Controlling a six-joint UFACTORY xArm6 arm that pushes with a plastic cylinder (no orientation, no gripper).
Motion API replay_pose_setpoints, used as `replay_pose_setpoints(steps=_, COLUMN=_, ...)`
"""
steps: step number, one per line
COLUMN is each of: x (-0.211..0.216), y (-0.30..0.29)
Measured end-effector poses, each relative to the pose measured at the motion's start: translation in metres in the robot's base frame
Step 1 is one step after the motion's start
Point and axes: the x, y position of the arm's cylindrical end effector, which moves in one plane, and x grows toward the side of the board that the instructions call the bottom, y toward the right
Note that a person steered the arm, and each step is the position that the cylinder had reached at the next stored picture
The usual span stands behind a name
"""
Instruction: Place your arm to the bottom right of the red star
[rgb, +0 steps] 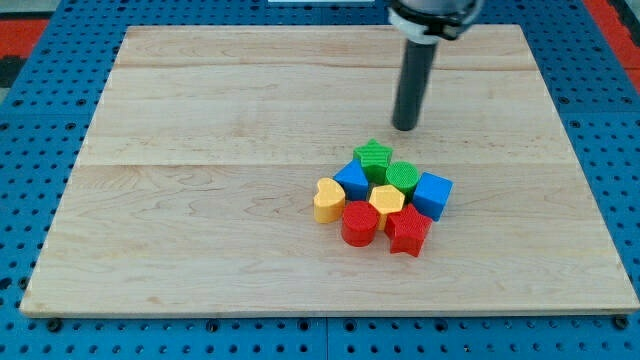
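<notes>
The red star (408, 231) lies at the bottom right of a tight cluster of blocks right of the board's middle. My tip (405, 126) is above the cluster toward the view's top, a short way up and right of the green star (373, 155), apart from every block. The cluster also holds a green cylinder (403, 177), a blue block (352, 180), a blue cube (433, 194), a yellow hexagon (386, 200), a yellow heart (328, 200) and a red cylinder (359, 223). The red star touches the yellow hexagon and the red cylinder.
The wooden board (200, 200) rests on a blue perforated surface (30, 200). The board's bottom edge runs a little below the red star.
</notes>
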Motion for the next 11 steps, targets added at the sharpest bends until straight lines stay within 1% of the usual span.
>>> replay_pose_setpoints(steps=1, x=0.04, y=-0.017)
replay_pose_setpoints(steps=2, x=0.05, y=-0.01)
replay_pose_setpoints(steps=3, x=0.044, y=-0.014)
replay_pose_setpoints(steps=4, x=0.051, y=0.034)
replay_pose_setpoints(steps=5, x=0.102, y=0.078)
replay_pose_setpoints(steps=6, x=0.123, y=0.094)
replay_pose_setpoints(steps=8, x=0.15, y=0.083)
replay_pose_setpoints(steps=9, x=0.168, y=0.056)
replay_pose_setpoints(steps=10, x=0.171, y=0.101)
replay_pose_setpoints(steps=11, x=0.194, y=0.076)
